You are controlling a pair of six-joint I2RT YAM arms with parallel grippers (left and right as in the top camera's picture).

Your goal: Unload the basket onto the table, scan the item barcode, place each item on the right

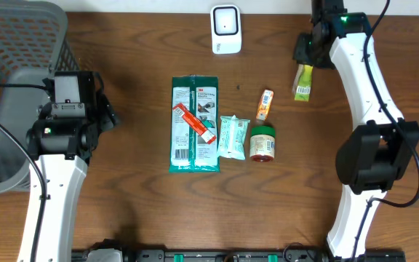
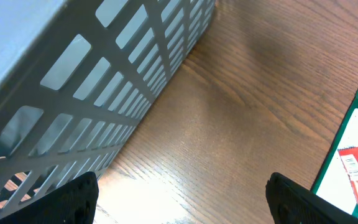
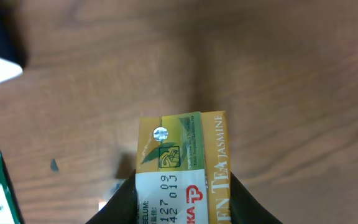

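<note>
The left arm (image 1: 49, 182) extends forward, the left tool (image 2: 182, 202) spread wide, fingers (image 2: 73, 199) far apart. The right arm (image 1: 362, 80) stretches farther out, elbow bent, the right tool (image 3: 182, 202) pinching a tea packet (image 3: 185, 143) whose end juts out ahead of the fingers.

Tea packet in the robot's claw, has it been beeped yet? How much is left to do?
Done: the right tool is shut on one end of the tea packet. In hand: the packet is off to the right of the white scanner, not in front of it, so it looks unscanned. Left: bring its barcode to the scanner. The left tool is open and empty beside the grey basket.
</note>
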